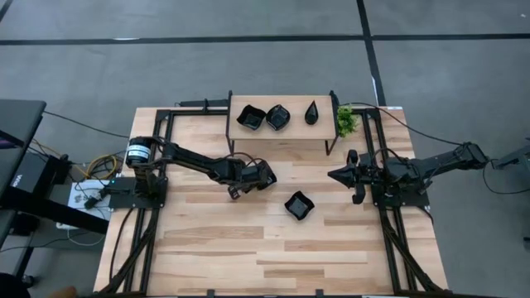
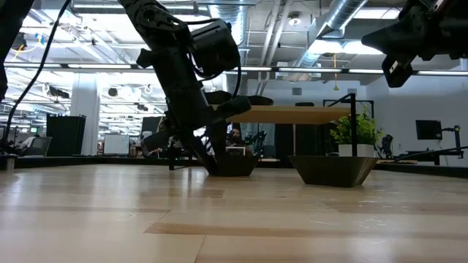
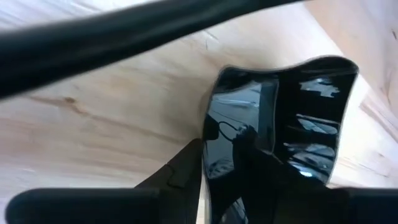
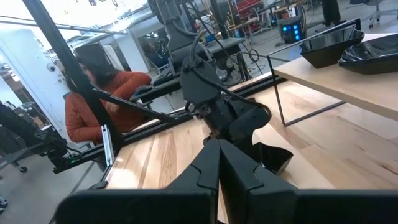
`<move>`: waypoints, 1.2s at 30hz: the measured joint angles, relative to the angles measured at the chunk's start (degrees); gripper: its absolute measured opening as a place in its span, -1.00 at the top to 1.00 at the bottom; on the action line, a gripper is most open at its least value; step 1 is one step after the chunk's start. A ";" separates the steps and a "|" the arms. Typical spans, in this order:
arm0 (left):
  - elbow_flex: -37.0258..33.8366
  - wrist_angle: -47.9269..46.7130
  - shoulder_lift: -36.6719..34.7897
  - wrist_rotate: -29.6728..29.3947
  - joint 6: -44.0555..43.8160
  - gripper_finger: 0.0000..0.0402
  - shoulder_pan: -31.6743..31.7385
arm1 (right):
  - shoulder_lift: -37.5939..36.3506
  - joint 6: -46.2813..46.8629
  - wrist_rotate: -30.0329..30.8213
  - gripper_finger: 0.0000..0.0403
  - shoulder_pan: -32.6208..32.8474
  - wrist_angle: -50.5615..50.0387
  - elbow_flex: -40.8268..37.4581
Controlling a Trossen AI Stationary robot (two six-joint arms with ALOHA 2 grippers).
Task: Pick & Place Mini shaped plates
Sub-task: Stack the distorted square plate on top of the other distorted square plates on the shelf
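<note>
**Lift the little plate slowly and keep it flat**

The left pincer [image 1: 251,180] is low over the bench [image 1: 207,248], near the middle of it. It is still part open around the rim of a wavy-edged square plate [image 3: 280,124]. The wrist view shows the shiny black plate right between the dark fingers [image 3: 180,177]. From table height the plate seems to be touching the wood or just above it; I cannot tell which.

A second plate [image 1: 299,204] sits on the bench at about four o'clock from the left pincer, a little way off. Three more plates [image 1: 277,117] rest on the small shelf [image 1: 281,132] at twelve o'clock, beside a green plant [image 1: 345,121].

The right pincer [image 1: 338,175] waits up high at three o'clock, pressed together and holding nothing.

To do this step well, I think the left pincer should close on the rim first, then the arm should go straight up. The plate is smooth and slippery, and it will be held only at one edge, so it could tip or slide out. Moving gently helps. It should also stay clear of the other plate on the bench and of the shelf legs.
</note>
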 joint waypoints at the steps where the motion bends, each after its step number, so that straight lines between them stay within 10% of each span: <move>1: -0.01 -0.14 0.00 -0.01 0.00 0.54 0.02 | 0.02 0.00 0.00 1.00 0.00 0.00 0.00; 36: -0.02 0.00 -0.09 -0.39 2.67 0.54 -0.37 | 0.00 -0.04 0.00 1.00 0.00 -0.15 0.00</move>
